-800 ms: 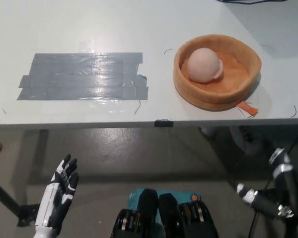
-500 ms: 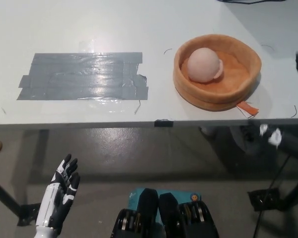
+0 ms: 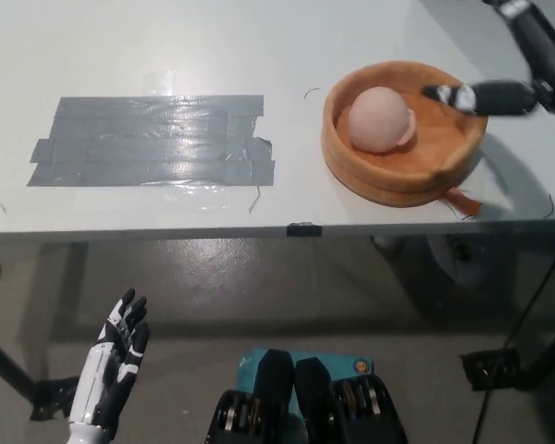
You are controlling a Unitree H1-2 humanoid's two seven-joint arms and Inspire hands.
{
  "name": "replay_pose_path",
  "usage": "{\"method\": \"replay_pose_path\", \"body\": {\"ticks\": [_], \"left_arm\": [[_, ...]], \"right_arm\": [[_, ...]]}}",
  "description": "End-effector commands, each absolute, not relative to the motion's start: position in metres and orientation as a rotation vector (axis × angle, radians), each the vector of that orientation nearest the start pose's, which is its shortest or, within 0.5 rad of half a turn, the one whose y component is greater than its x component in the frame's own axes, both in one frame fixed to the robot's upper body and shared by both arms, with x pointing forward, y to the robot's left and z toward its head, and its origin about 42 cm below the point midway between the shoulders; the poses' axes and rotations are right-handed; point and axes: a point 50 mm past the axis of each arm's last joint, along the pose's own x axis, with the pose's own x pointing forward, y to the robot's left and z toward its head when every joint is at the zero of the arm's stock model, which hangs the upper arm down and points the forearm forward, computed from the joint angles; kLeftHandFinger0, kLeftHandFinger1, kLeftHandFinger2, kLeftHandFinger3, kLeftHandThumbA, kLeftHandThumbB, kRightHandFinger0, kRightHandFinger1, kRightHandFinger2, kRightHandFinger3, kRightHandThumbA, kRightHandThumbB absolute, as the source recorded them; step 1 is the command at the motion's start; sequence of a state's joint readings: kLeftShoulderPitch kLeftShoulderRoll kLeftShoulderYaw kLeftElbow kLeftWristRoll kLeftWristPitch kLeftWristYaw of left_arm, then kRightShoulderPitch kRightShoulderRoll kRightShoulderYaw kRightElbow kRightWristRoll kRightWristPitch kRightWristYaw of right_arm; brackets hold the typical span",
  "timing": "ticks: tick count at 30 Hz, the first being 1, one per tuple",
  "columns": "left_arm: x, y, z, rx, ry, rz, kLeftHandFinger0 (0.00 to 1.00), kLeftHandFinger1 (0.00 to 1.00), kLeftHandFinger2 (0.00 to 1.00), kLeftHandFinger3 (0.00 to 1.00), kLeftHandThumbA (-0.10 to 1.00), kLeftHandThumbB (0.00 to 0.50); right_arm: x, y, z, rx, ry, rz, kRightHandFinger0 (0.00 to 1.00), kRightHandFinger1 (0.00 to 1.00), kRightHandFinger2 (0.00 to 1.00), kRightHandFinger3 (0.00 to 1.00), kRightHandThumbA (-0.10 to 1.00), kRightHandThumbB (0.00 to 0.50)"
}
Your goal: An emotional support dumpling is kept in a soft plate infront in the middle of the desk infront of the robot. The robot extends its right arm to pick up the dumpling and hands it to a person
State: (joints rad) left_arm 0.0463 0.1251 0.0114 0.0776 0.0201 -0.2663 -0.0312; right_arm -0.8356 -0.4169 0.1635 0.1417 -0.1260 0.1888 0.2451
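The dumpling (image 3: 377, 118) sits in the plate (image 3: 388, 178) at the counter's (image 3: 259, 46) upper right. The right hand (image 3: 499, 94) (blurred, grip unclear) hovers over the rim. The left hand (image 3: 116, 356), fingers spread and empty, rests lower left.

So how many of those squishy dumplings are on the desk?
1. The dumpling sits in the orange soft plate on the desk's right side, with the right hand above the plate. The plate's wall could hide something small.
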Motion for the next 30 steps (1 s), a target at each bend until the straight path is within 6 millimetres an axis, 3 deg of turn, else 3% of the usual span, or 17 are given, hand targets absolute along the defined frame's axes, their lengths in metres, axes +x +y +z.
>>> {"method": "replay_pose_path", "body": {"ticks": [1, 6, 8, 10, 12, 13, 14, 15, 18, 22, 23, 30], "left_arm": [[0.271, 0.258, 0.100, 0.181, -0.229, -0.047, 1.00, 1.00, 1.00, 1.00, 0.83, 0.346], [0.272, 0.256, 0.100, 0.177, -0.234, -0.049, 1.00, 1.00, 1.00, 1.00, 0.83, 0.348], [0.272, 0.256, 0.101, 0.176, -0.233, -0.052, 1.00, 1.00, 1.00, 1.00, 0.83, 0.350], [0.272, 0.255, 0.101, 0.184, -0.240, -0.054, 1.00, 1.00, 1.00, 1.00, 0.83, 0.341], [0.272, 0.255, 0.102, 0.191, -0.239, -0.057, 1.00, 1.00, 1.00, 1.00, 0.83, 0.345], [0.273, 0.254, 0.102, 0.192, -0.240, -0.060, 1.00, 1.00, 1.00, 1.00, 0.83, 0.347], [0.273, 0.254, 0.102, 0.192, -0.242, -0.062, 1.00, 1.00, 1.00, 1.00, 0.83, 0.348], [0.274, 0.254, 0.102, 0.192, -0.243, -0.063, 1.00, 1.00, 1.00, 1.00, 0.83, 0.348], [0.274, 0.254, 0.103, 0.194, -0.245, -0.065, 1.00, 1.00, 1.00, 1.00, 0.82, 0.348], [0.275, 0.254, 0.104, 0.204, -0.251, -0.067, 1.00, 1.00, 1.00, 1.00, 0.82, 0.340], [0.275, 0.254, 0.104, 0.212, -0.252, -0.069, 1.00, 1.00, 1.00, 1.00, 0.83, 0.339], [0.276, 0.255, 0.106, 0.207, -0.256, -0.070, 1.00, 1.00, 1.00, 1.00, 0.83, 0.337]], "right_arm": [[0.565, -0.201, 0.447, -0.924, 0.026, 0.393, 1.00, 1.00, 1.00, 1.00, 0.90, 0.313], [0.587, -0.175, 0.441, -1.035, 0.053, 0.361, 1.00, 1.00, 1.00, 1.00, 0.91, 0.307], [0.593, -0.165, 0.437, -1.072, 0.030, 0.371, 1.00, 1.00, 1.00, 1.00, 0.90, 0.244], [0.596, -0.156, 0.429, -1.083, 0.056, 0.347, 1.00, 1.00, 1.00, 1.00, 0.94, 0.261], [0.598, -0.150, 0.416, -1.026, 0.068, 0.333, 1.00, 1.00, 1.00, 1.00, 0.91, 0.286], [0.598, -0.147, 0.407, -1.030, 0.069, 0.318, 1.00, 1.00, 1.00, 1.00, 0.91, 0.320], [0.599, -0.145, 0.402, -1.060, 0.072, 0.306, 1.00, 1.00, 1.00, 1.00, 0.98, 0.352], [0.599, -0.144, 0.401, -1.075, 0.075, 0.301, 1.00, 1.00, 1.00, 1.00, 0.93, 0.359], [0.599, -0.136, 0.380, -1.127, 0.112, 0.286, 1.00, 1.00, 1.00, 1.00, 1.00, 0.396], [0.599, -0.135, 0.362, -1.147, 0.152, 0.267, 1.00, 1.00, 1.00, 1.00, 1.00, 0.386], [0.599, -0.136, 0.353, -1.167, 0.156, 0.262, 1.00, 1.00, 1.00, 1.00, 1.00, 0.356], [0.598, -0.136, 0.339, -1.266, 0.163, 0.266, 1.00, 1.00, 1.00, 1.00, 1.00, 0.318]]}}
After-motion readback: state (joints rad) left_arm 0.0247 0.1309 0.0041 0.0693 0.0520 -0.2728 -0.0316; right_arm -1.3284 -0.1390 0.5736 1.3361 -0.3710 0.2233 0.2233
